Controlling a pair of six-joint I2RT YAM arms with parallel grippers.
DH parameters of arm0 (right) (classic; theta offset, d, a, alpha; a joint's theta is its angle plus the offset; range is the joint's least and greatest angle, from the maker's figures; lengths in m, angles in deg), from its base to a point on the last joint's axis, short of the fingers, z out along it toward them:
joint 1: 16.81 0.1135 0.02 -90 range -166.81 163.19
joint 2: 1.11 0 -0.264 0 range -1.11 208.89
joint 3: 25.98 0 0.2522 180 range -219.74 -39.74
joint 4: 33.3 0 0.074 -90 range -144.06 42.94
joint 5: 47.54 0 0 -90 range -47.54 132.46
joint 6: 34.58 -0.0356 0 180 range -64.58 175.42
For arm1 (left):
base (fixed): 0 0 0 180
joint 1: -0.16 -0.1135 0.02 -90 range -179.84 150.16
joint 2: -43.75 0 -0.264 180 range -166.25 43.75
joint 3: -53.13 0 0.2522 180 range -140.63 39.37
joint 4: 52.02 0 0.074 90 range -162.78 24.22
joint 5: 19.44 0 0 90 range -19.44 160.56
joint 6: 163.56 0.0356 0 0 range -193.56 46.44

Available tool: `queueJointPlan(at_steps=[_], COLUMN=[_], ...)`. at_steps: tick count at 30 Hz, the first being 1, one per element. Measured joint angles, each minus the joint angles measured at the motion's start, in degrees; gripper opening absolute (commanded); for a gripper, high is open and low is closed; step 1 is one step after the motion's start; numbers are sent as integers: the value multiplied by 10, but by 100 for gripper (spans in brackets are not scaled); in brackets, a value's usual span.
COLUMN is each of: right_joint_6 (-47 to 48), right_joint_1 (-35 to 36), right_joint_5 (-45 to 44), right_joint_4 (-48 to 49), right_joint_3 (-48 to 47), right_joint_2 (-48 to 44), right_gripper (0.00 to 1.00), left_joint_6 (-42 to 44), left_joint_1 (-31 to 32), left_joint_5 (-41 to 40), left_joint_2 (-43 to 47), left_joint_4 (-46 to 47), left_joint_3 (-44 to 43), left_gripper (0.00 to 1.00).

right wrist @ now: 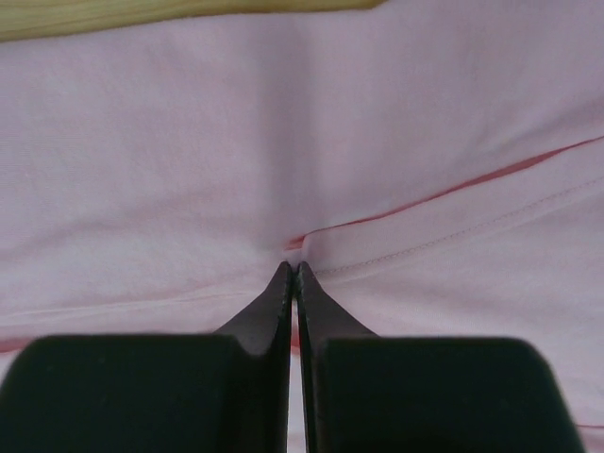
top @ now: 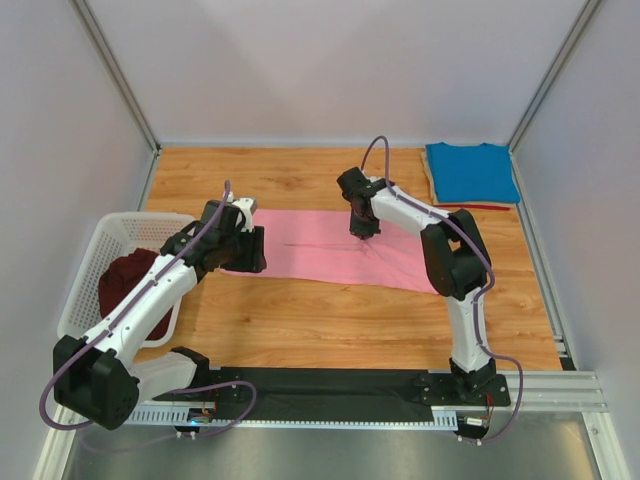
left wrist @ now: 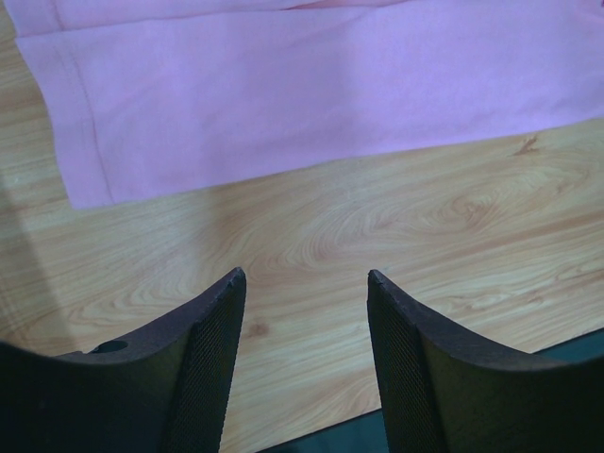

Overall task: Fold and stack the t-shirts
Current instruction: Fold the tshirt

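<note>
Top external, query: where are the shirts recorded?

Reply: The pink shirt (top: 330, 255) is found spread flat across the middle of the table (top: 330, 325), as a long band running left to right. The blue shirt (top: 472, 172) is noted folded at the far right corner, well apart from the pink one. The maroon shirt (top: 125, 285) is seen bunched inside the basket (top: 80, 290) at the left edge.

Query: How is the left claw recorded?

Reply: The left claw (top: 255, 250) is placed at the left end of the pink shirt. On the left wrist view its fingers (left wrist: 212, 359) are held wide apart with nothing between them. Bare wood is seen under the gap, and the hemmed edge of the pink shirt (left wrist: 311, 94) lies just beyond the tips, not touched.

Query: And the right claw?

Reply: The right claw (top: 362, 232) is pointed down onto the pink shirt, roughly midway between its far and near edges and right of centre. On the right wrist view the fingers (right wrist: 269, 311) are pressed together. A small pucker of pink fabric (right wrist: 293, 243) is pinched at the tips, where a folded edge with a stitched seam crosses. Creases are seen running out from that point. How much cloth is caught cannot be told.
</note>
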Motion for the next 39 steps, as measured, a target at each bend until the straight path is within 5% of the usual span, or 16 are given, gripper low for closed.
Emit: queueJointPlan(at_steps=[7, 9, 11, 14, 22, 29, 39], right_joint_6=[26, 31, 38, 51, 16, -1, 10], right_joint_1=[7, 10, 13, 14, -52, -235, -351], right_joint_5=[6, 6, 11, 24, 70, 139, 227], right_joint_4=[24, 28, 33, 35, 21, 34, 64], right_joint_3=[5, 12, 21, 39, 189, 411, 530], right_joint_2=[-2, -2, -4, -24, -227, -392, -410], right_gripper=[2, 10, 31, 39, 44, 42, 40], left_joint_6=[-4, -11, -21, -36, -72, -93, -125], left_joint_1=[0, 0, 0, 0, 0, 0, 0], left_joint_5=[4, 6, 13, 43, 82, 37, -80], left_joint_2=[-8, -11, -15, -32, -166, -275, -365], left_joint_4=[0, 2, 7, 24, 56, 56, 15], left_joint_3=[0, 0, 1, 3, -7, -69, -135], left_gripper=[62, 62, 62, 61, 61, 61, 60])
